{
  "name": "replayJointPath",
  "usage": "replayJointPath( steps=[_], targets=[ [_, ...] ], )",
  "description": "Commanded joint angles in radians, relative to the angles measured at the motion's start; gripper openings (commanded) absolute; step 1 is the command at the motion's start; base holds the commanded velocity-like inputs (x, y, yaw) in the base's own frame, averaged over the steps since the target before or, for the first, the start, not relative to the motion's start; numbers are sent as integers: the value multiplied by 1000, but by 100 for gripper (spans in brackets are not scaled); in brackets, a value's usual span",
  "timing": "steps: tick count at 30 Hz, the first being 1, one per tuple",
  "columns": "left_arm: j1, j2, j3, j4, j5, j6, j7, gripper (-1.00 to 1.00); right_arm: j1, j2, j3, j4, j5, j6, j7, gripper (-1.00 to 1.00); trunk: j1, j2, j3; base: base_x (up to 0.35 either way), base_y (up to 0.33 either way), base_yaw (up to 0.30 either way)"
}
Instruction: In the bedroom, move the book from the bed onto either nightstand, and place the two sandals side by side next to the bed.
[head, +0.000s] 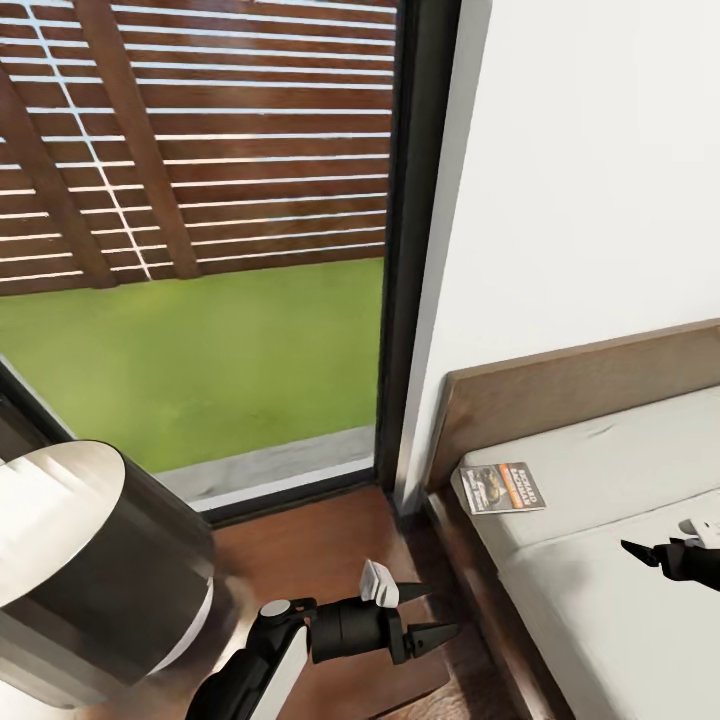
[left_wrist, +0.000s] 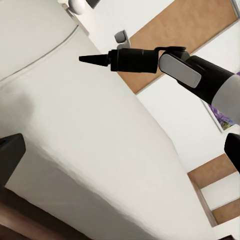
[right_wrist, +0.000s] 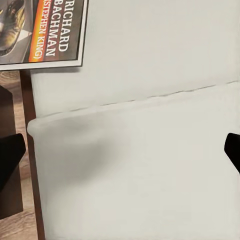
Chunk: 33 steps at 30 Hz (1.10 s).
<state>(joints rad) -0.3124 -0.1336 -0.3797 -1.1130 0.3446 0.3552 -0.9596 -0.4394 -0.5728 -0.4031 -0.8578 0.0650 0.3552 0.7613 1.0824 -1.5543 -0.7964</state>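
Progress looks slight: the book (head: 502, 489) lies flat on the bed (head: 600, 560), near the mattress corner by the headboard (head: 560, 395), so the first part of the task is not yet done. A nightstand shows beside the bed, but neither sandal can be seen in these pictures, so that half counts as still open.

Right gripper (head: 650, 551) hangs low over the mattress, its two dark fingers spread apart and holding nothing. The book sits ahead of it, well short of the fingertips and off toward the headboard corner; in the right wrist view its cover, with the orange band and white lettering, lies beyond the fingers past a seam in the mattress, near the edge of the bed frame.

Left gripper (head: 430, 615) is out over the nightstand just beside the bed frame, fingers parted and empty; the mattress edge lies ahead of it.

As for containers, none is visible. A large dark lampshade (head: 80, 560) and the tall window (head: 200, 230) stand to the left arm's side.

My reading: the next step is closing the right gripper's remaining reach to the book.
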Motion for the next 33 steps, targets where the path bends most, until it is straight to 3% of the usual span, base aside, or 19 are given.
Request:
replayJointPath(
  steps=[1,7,33],
  targets=[
    [-1,0,-1,0,8,10,-1,100,-1,1,-3,-1,6,5,7,100,0,0,-1,0,0,-6],
    [-1,0,-1,0,8,10,-1,100,-1,1,-3,-1,6,5,7,100,0,0,-1,0,0,-127],
    [-1,0,-1,0,8,10,-1,100,-1,1,-3,-1,6,5,7,100,0,0,-1,0,0,-276]
  ],
)
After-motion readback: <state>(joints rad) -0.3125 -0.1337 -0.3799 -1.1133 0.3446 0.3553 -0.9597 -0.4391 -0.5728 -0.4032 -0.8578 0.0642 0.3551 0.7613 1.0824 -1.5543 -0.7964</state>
